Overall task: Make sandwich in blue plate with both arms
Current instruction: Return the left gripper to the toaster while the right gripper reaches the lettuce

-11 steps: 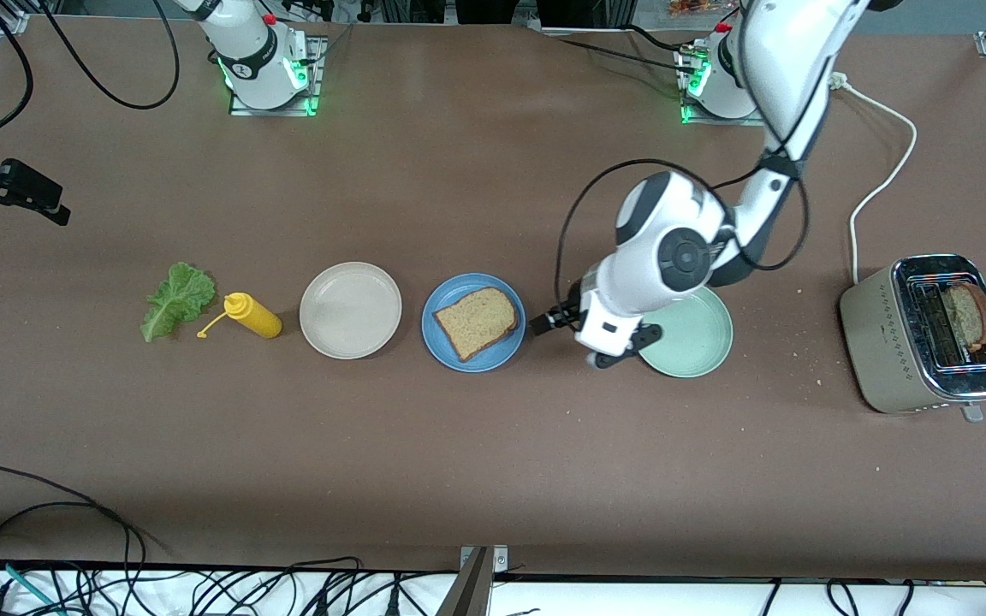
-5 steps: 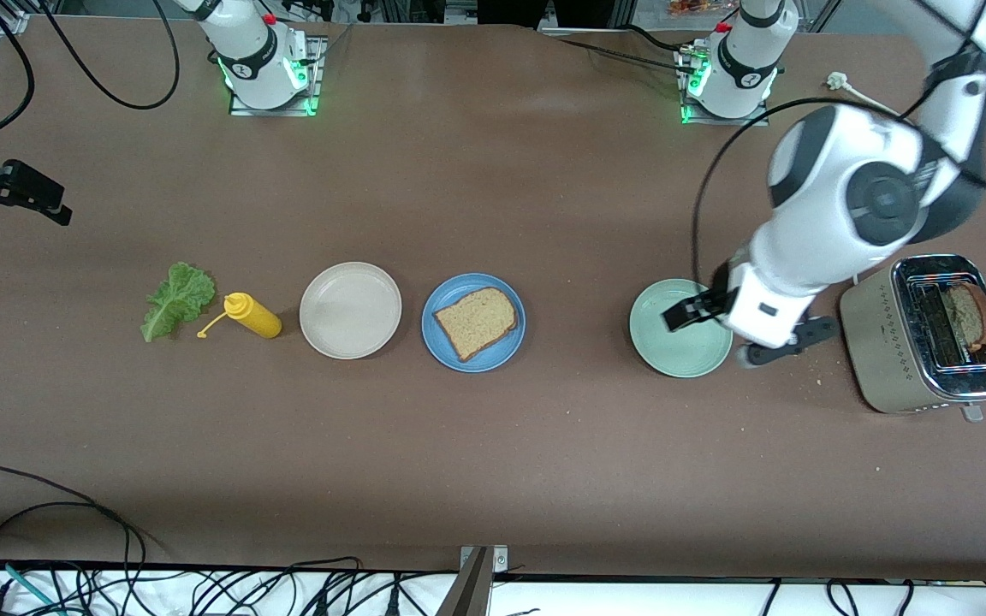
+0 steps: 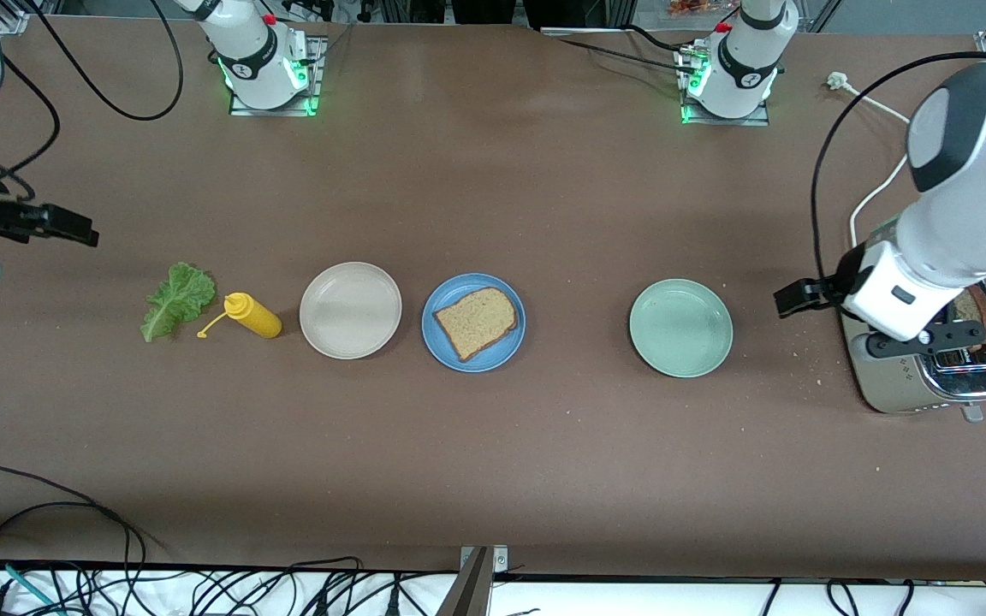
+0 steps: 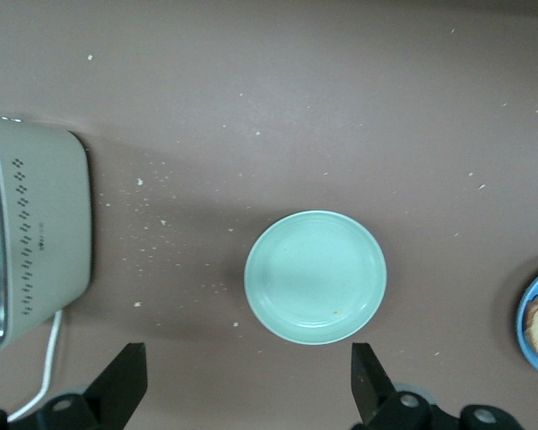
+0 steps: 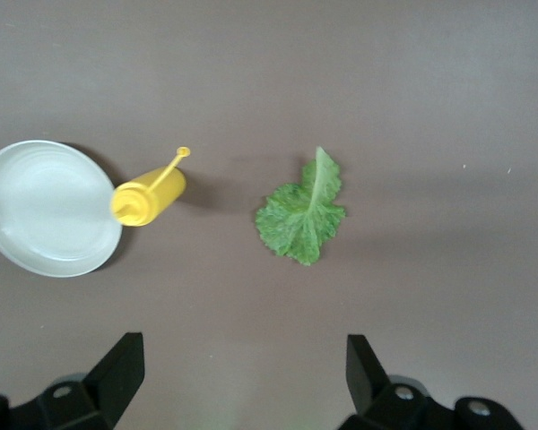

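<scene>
While one toast slice (image 3: 477,322) lies on the blue plate (image 3: 445,342), both claws hang open, left claw (image 4: 248,387) seemingly by the toaster (image 3: 887,376), right claw (image 5: 242,376) near the lettuce (image 5: 302,210).

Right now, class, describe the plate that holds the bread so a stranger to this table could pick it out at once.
Start at the row of three round plates across the middle of the brown table. The blue plate is the middle one, between the cream plate, toward the right arm's end, and the mint-green plate. It alone is blue and carries a slice of brown toast; its neighbours are pale and bare.
</scene>
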Tool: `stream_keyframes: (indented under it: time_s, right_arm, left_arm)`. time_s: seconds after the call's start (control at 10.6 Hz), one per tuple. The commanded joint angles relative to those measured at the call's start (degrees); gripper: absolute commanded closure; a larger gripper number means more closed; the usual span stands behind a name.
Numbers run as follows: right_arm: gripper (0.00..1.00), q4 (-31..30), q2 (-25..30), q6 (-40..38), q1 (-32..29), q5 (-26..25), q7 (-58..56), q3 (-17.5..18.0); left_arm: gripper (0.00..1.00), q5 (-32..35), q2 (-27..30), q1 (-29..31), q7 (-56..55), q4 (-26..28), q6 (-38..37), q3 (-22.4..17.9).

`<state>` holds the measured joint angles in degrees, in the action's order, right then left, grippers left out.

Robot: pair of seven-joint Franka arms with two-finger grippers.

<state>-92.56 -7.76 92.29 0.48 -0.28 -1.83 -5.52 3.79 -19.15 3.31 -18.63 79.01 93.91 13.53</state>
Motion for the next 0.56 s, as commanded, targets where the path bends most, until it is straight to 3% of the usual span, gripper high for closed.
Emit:
stream_keyframes:
  time_s: [0.0, 0.28, 0.47]
  right_arm:
    - [0.0, -6.1, -2.61, 8.65, -0.56, -0.86, 3.93, -1.34]
    - [0.0, -17.61, -2.7, 23.67, -0.56, -1.21, 7.95, -4.14]
    - [0.0, -27.36, -3.58, 39.11, -0.56, -1.13, 9.99, -5.02]
  left_arm:
    - [0.0, 1.57, -0.36, 3.27, 7.72, -1.23, -3.03, 0.62]
    - [0.0, 0.6, -0.19, 6.26, 8.52, -1.23, -5.93, 0.97]
    - [0.0, 0.51, -0.19, 7.05, 8.52, -1.23, -5.93, 0.89]
